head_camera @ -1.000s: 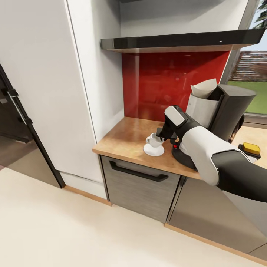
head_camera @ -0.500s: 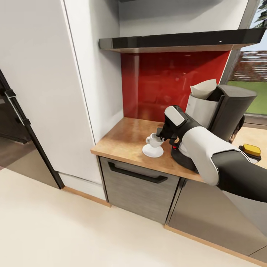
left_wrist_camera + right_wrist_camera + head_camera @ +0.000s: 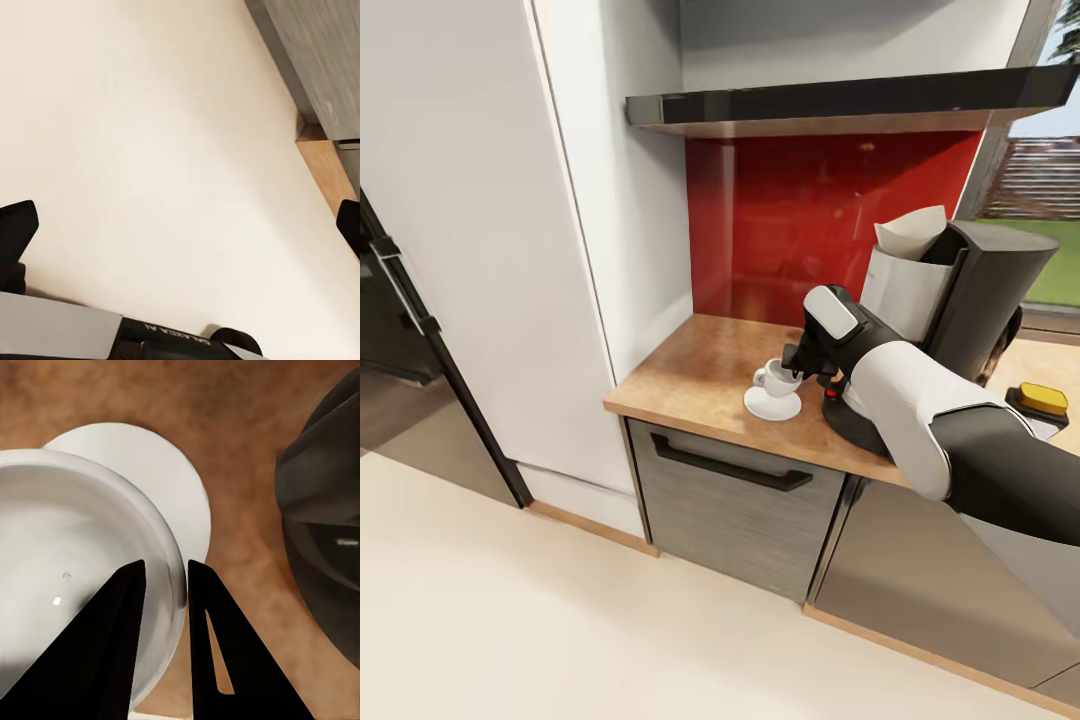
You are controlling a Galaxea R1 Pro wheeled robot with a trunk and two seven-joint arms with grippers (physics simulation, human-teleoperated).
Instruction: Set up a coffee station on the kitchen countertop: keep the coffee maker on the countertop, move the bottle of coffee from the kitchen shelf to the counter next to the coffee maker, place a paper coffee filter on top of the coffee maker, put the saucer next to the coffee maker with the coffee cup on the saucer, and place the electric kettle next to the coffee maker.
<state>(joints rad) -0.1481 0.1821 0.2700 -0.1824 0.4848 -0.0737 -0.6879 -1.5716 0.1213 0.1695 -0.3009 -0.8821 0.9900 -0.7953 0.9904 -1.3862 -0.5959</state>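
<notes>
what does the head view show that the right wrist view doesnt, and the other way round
Head view alone: the paper filter on top of the coffee maker, the red backsplash, the shelf above, the drawer handle, and the right arm reaching in.

Right wrist view alone: the close grip, with one finger inside the cup's rim and the other outside it, pinching the wall.

Both: the coffee cup over the saucer, the wooden countertop, the coffee maker's dark base, and the right gripper.
</notes>
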